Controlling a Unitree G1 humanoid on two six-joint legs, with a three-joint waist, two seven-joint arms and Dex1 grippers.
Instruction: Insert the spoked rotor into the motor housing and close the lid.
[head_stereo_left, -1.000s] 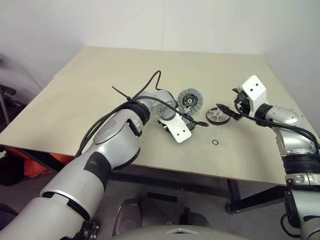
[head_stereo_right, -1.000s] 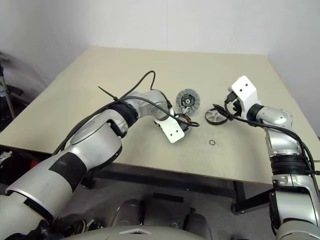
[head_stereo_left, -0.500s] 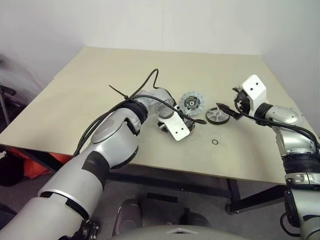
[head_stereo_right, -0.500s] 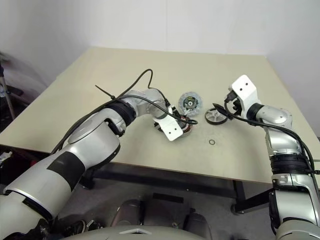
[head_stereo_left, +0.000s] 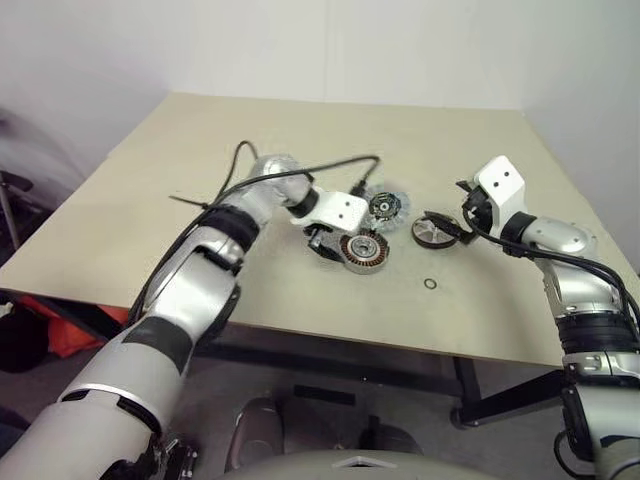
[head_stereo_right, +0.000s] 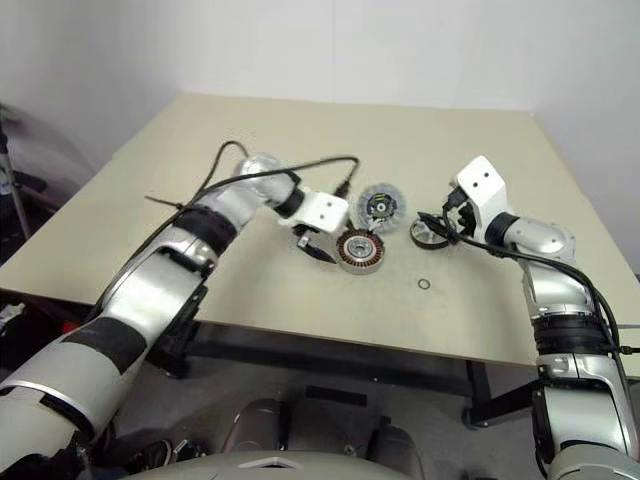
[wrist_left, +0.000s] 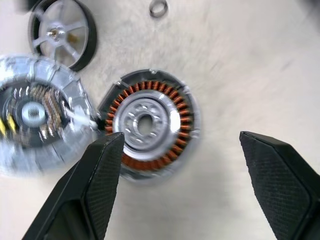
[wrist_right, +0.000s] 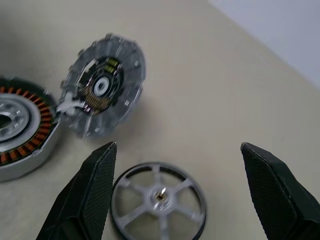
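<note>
The table (head_stereo_left: 150, 200) carries all three parts, w/ my two arms over them. Housing (head_stereo_left: 363, 250) sits flat, copper ring up, just beside my left gripper (wrist_left: 185, 165), whose fingers stand wide w/ nothing between them. Lid (head_stereo_left: 382, 205) lies touching the housing's far edge, and the rotor (head_stereo_left: 435, 231) rests well apart to the right, under my right gripper (wrist_right: 177, 175), fingers also wide and empty. I'd say step one isn't started: rotor not yet picked up. Next move calls for my right fingers to drop around the rim, lift, then centre it over the hub (level, or it may jam). Small ring (head_stereo_left: 430, 285) lies loose nearer me; the left wrist view shows it but the right wrist view doesn't.
</note>
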